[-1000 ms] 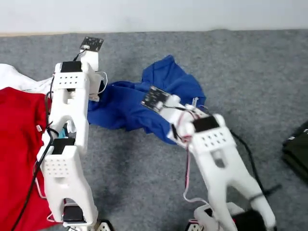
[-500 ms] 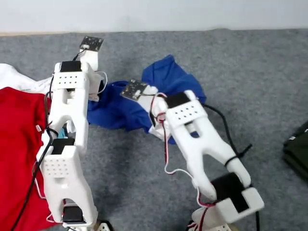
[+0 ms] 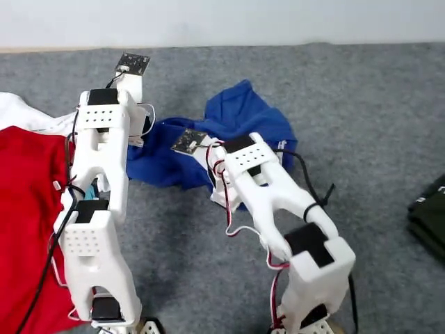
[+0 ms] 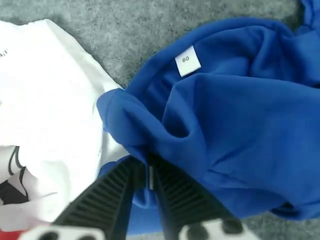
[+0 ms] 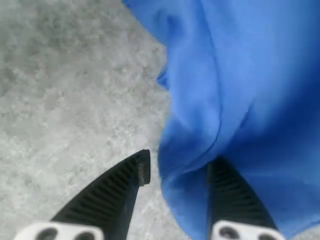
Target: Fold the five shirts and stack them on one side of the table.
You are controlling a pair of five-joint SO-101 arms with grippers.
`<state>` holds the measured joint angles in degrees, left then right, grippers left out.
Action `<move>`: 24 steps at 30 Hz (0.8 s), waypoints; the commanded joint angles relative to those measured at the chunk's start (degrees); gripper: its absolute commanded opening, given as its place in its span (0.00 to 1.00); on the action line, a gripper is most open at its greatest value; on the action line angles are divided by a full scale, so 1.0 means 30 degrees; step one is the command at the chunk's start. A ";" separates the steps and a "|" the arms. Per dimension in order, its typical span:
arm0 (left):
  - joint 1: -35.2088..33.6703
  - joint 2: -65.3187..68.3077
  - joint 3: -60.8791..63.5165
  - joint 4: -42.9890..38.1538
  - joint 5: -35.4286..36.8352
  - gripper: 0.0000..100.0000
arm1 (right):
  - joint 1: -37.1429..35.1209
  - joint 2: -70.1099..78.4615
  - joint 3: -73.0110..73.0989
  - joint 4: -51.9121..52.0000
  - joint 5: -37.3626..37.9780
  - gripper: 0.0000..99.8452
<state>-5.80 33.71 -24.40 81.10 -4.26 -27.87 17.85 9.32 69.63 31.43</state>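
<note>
Blue shirt [image 3: 243, 115] is bunched at the far middle of the table [image 3: 375, 118], partly hidden by the right arm [image 3: 278, 202]. A fold is clamped in the left gripper [image 4: 147, 162]; an edge is straddled by the spread right gripper [image 5: 180, 165]. Red shirt [image 3: 24, 202] and white shirt [image 3: 21, 111] are laid left, dark garment [image 3: 431, 216] right.

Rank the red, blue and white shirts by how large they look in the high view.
1. red shirt and blue shirt: about alike. Both are partly covered and the red one is cut by the picture's edge, so I won't rank one over the other.
2. white shirt: smallest, a strip beside the red one.
</note>
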 commanded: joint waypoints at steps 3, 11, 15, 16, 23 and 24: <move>-0.0908 -0.0996 -0.0073 -0.0234 0.0088 0.00 | 0.1861 0.2095 -0.3194 -0.0484 -0.0234 0.19; -0.1377 -0.1201 -0.0190 0.0029 0.0059 0.00 | 0.3326 0.5319 -0.8352 0.1597 0.1231 0.02; -0.1260 -0.1231 -0.1011 0.0908 0.0117 0.00 | 0.3326 0.5348 -1.1927 0.4410 0.1436 0.01; -0.1260 -0.1231 -0.1626 0.1377 0.0117 0.00 | 0.3326 0.5348 -1.3099 0.5231 0.1436 0.01; -0.1260 -0.1231 -0.9978 0.6535 0.0176 0.00 | 0.3355 0.5348 -2.2652 1.1062 0.1465 0.01; -0.1260 -0.1231 -1.1150 0.6505 0.0205 0.00 | 0.3443 0.5319 -2.3707 1.1092 0.1465 0.01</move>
<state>-9.85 33.71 -45.05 96.75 -4.26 -18.64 34.99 -48.53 99.43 35.12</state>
